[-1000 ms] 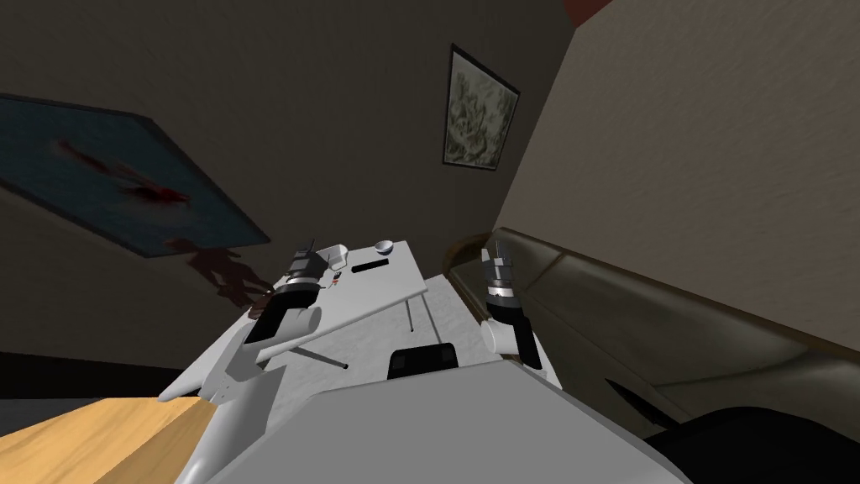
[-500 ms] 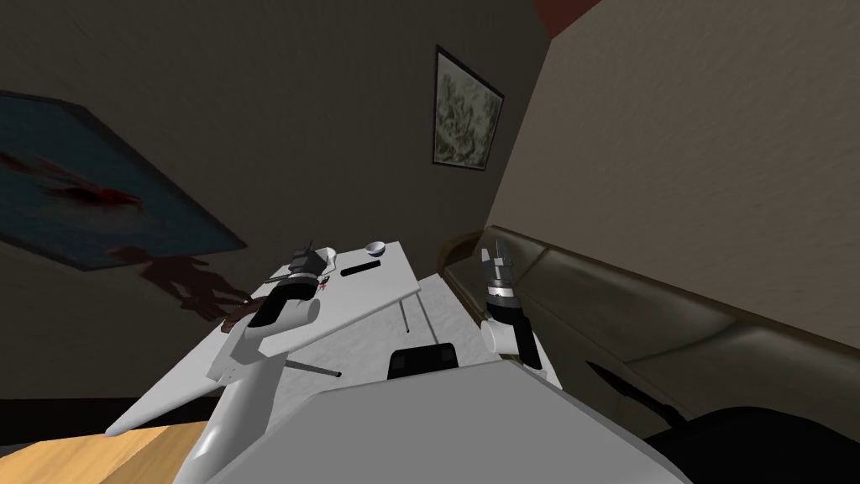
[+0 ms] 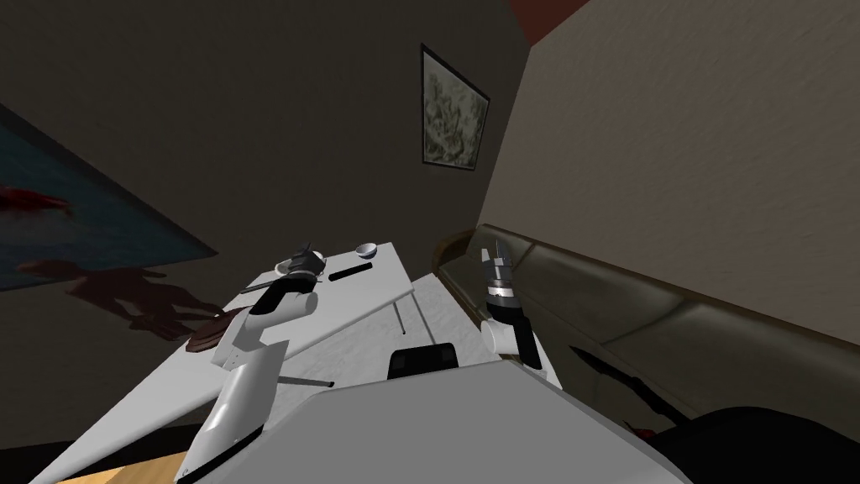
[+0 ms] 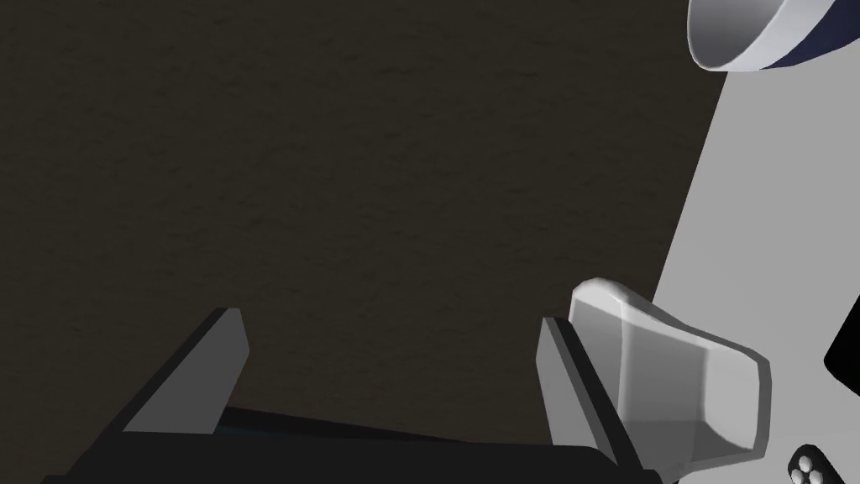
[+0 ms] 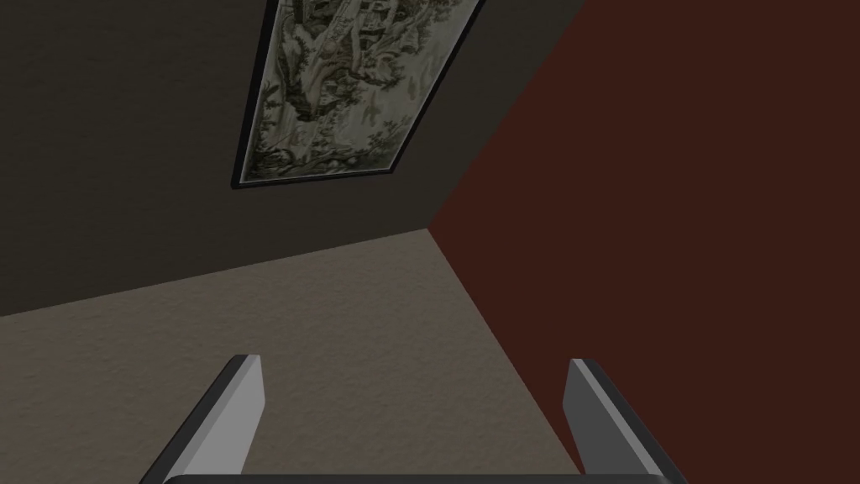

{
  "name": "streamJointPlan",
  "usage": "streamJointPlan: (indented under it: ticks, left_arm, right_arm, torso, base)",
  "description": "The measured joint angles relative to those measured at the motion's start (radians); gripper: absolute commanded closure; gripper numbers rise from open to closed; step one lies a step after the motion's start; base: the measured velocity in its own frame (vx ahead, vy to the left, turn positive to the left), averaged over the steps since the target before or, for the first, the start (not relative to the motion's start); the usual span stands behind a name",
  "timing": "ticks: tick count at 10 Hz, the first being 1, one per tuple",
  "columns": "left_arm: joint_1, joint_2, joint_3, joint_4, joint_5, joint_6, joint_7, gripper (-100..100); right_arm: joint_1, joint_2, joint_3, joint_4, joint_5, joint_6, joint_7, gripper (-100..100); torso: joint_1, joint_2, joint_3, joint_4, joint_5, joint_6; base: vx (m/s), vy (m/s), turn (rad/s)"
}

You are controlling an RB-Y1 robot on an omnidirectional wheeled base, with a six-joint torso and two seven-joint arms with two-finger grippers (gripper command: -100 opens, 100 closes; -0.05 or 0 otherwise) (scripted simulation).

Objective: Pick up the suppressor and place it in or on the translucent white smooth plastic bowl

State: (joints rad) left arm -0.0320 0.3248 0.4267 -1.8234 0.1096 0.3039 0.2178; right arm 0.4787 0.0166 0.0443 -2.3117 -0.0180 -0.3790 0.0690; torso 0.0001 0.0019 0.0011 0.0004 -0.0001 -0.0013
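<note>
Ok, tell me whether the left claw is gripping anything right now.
No, the left claw stands open, its fingers wide apart with nothing held between them.

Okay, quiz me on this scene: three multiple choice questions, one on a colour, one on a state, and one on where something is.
1. What colour is the band on the outside of the round bowl?
A red
B dark blue
C yellow

2. How do the fingers of the left gripper stand?
A open, with nothing between them
B shut on the round bowl
C shut tight on nothing

3. Where does the long black bar lie?
A in the round bowl
B on the white table
C between the left gripper's fingers

Answers:
1 B: the left wrist view shows a dark blue band on the bowl's outer side, by its white rim.
2 A: the two fingers stand wide apart and hold nothing.
3 B: the head view shows it flat on the tabletop, apart from both the bowl and the gripper.
</note>
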Motion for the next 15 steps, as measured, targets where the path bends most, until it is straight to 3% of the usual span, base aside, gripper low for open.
streamJointPlan:
  ticks: [1,3,6,10,13,15]
  left_arm:
    - [-0.021,0.013,0.011,0.038,0.009,0.018,0.007,-100]
    - [-0.037,0.014,0.020,0.048,0.011,0.065,0.014,-100]
    - [-0.094,0.041,0.049,0.126,0.029,0.143,0.031,-100]
    - [-0.141,0.063,0.073,0.186,0.043,0.252,0.044,-100]
    - [-0.202,0.085,0.096,0.275,0.049,0.333,0.053,-100]
    - [-0.215,0.086,0.102,0.294,0.046,0.386,0.058,-100]
  right_arm:
    - [0.000,0.000,0.000,0.000,0.000,0.000,0.000,0]
    - [0.000,0.000,0.000,0.000,0.000,0.000,0.000,0]
    - [0.000,0.000,0.000,0.000,0.000,0.000,0.000,0]
    - [0.000,0.000,0.000,0.000,0.000,0.000,0.000,0]
    - [0.000,0.000,0.000,0.000,0.000,0.000,0.000,0]
    - [0.000,0.000,0.000,0.000,0.000,0.000,0.000,0]
  torso:
    - [-0.001,0.000,0.000,0.000,0.000,0.001]
    - [0.000,0.000,0.000,0.000,0.000,0.000]
    - [0.000,0.000,0.000,0.000,0.000,0.001]
    - [0.001,0.000,0.000,0.000,0.000,0.000]
    - [0.002,0.000,0.000,0.000,0.000,0.000]
    - [0.002,0.000,0.000,0.000,0.000,-0.001]
  base:
    - [-0.006,-0.013,-0.123]
    - [-0.003,-0.009,-0.075]
    - [-0.007,-0.007,-0.152]
    - [-0.007,0.002,-0.120]
    - [-0.011,0.015,-0.132]
    - [-0.005,0.010,-0.088]
